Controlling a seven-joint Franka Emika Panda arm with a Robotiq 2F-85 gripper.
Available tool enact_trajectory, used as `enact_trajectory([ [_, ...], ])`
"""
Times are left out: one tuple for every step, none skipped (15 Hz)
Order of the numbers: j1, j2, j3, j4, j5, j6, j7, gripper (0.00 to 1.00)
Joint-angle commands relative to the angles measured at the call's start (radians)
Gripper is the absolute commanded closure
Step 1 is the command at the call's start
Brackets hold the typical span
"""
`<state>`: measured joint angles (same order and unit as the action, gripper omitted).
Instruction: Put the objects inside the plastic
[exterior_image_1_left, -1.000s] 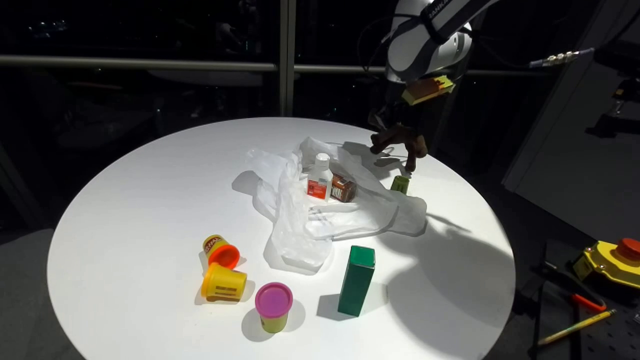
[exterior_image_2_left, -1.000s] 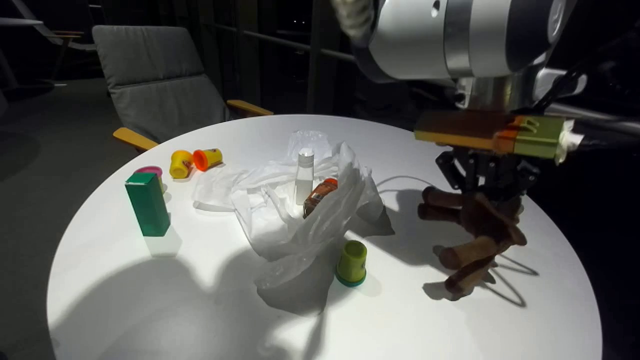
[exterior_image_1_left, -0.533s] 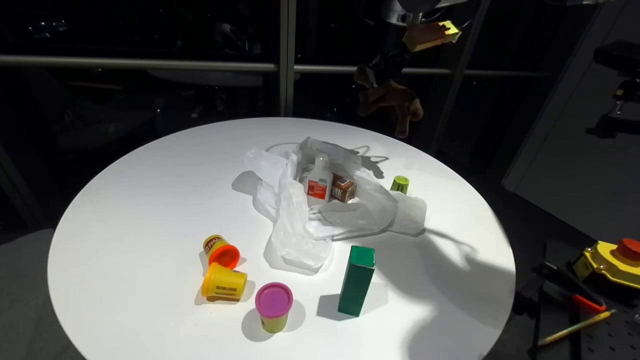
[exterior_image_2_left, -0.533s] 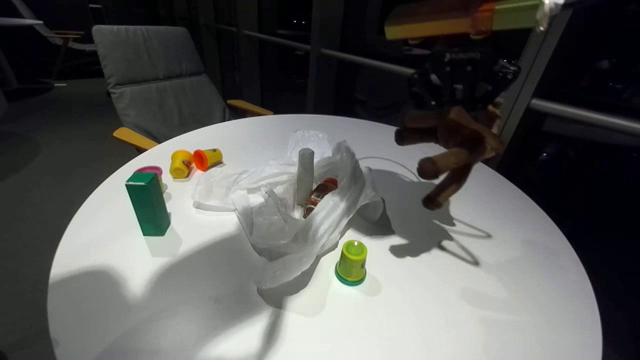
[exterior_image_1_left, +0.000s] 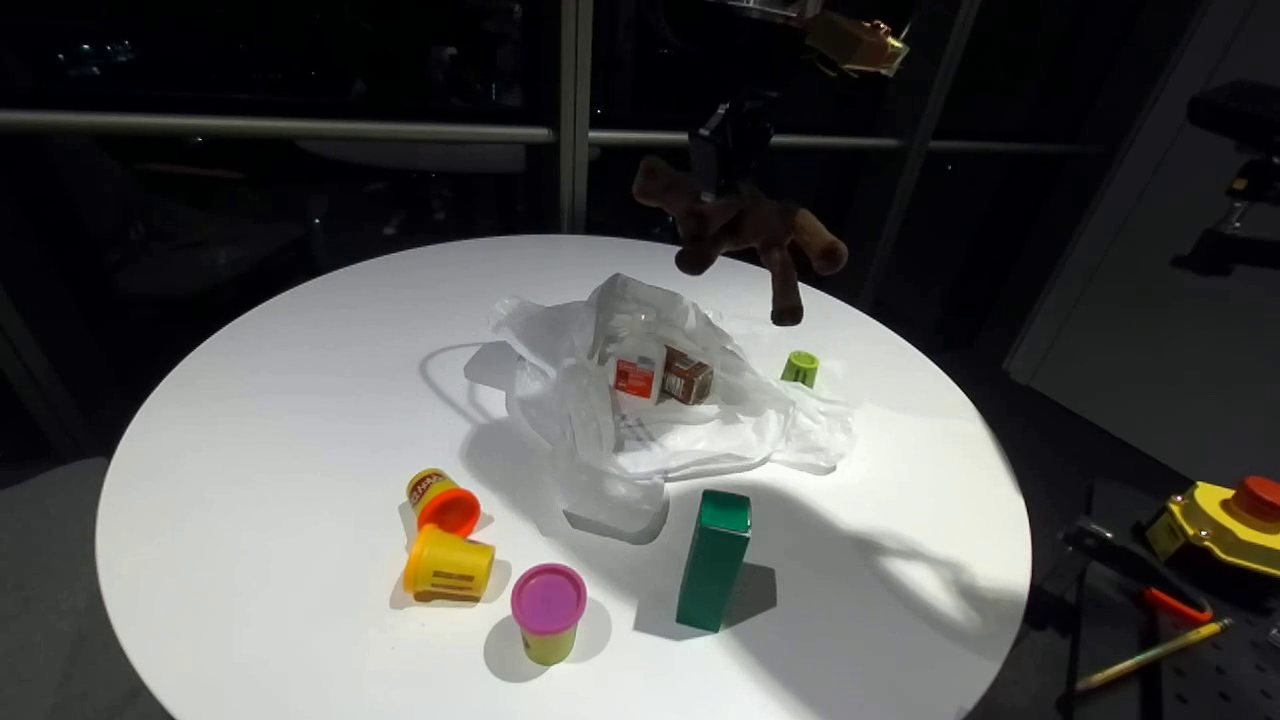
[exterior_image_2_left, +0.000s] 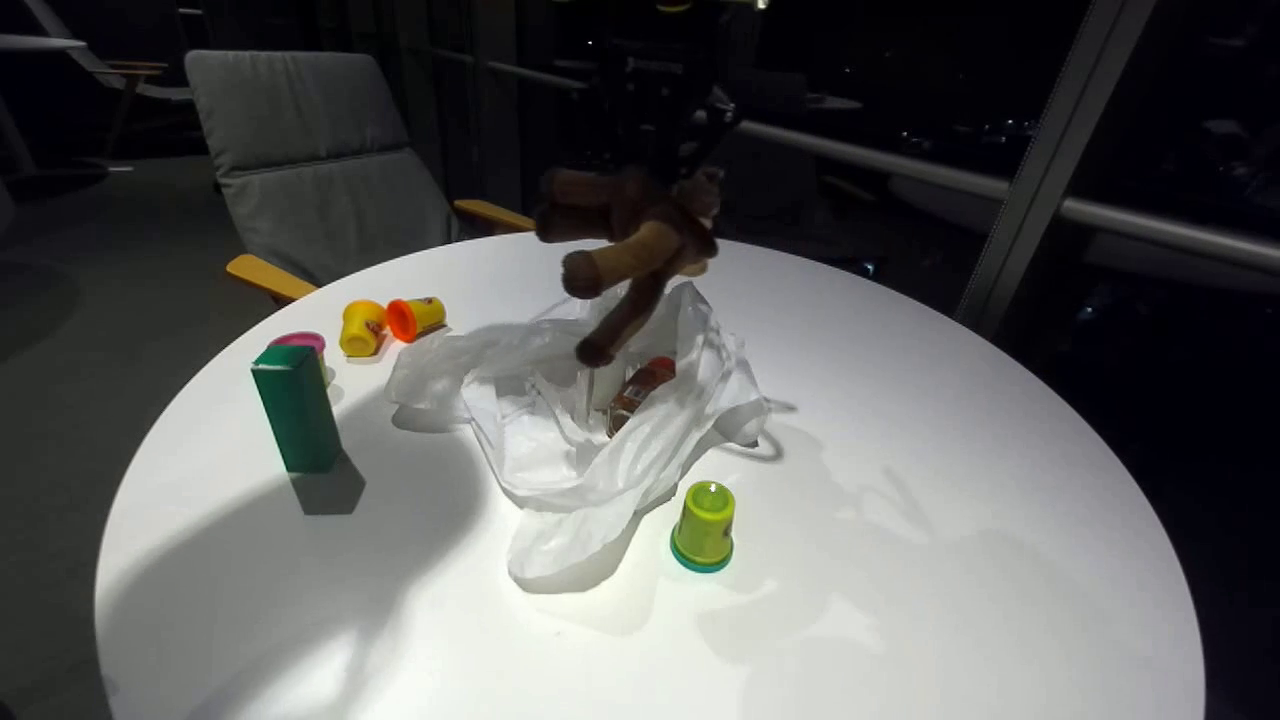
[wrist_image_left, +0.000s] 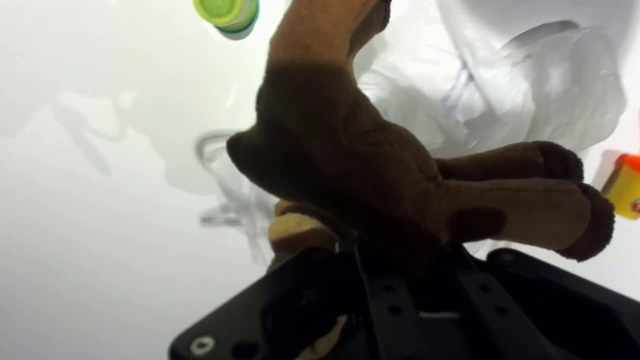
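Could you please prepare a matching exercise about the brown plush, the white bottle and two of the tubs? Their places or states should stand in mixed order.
1. brown plush
2. white bottle
3. lime-green tub
4. purple-lidded tub

A. on the table, upside down
B. on the table, right way up
C. gripped by the claw, in the air
D. with the plastic bag around it

Pairs: 1-C, 2-D, 3-A, 4-B

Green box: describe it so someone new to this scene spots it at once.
On the round white table lies a crumpled translucent bag. In an exterior view, the green box stands upright, nearer the camera than that bag, to the right of the magenta-lidded tub. It is tall, straight-edged and square-cornered, whereas the tub is round and shorter.
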<state>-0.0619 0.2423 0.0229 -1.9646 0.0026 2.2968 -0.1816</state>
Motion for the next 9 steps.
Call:
enact_trajectory([
  [0.007,-0.057,0.039,-0.074,0.08,-0.053,-0.127,0.94],
  [0.009,-0.047,0.045,-0.083,0.087,-0.054,-0.156,0.94],
  [0.009,-0.042,0.051,-0.09,0.1,-0.058,-0.182,0.94],
  [0.008,-0.031,0.059,-0.096,0.118,-0.055,-0.219,0.94],
  [0.005,-0.021,0.067,-0.1,0.137,-0.062,-0.256,0.94],
  [0.001,-0.008,0.076,-0.097,0.165,-0.082,-0.3,0.94],
  [0.0,0.004,0.081,-0.095,0.185,-0.102,-0.333,0.94],
  [-0.003,0.018,0.086,-0.089,0.207,-0.125,-0.368,0.94],
  [-0.005,0.031,0.09,-0.083,0.224,-0.149,-0.398,0.94],
])
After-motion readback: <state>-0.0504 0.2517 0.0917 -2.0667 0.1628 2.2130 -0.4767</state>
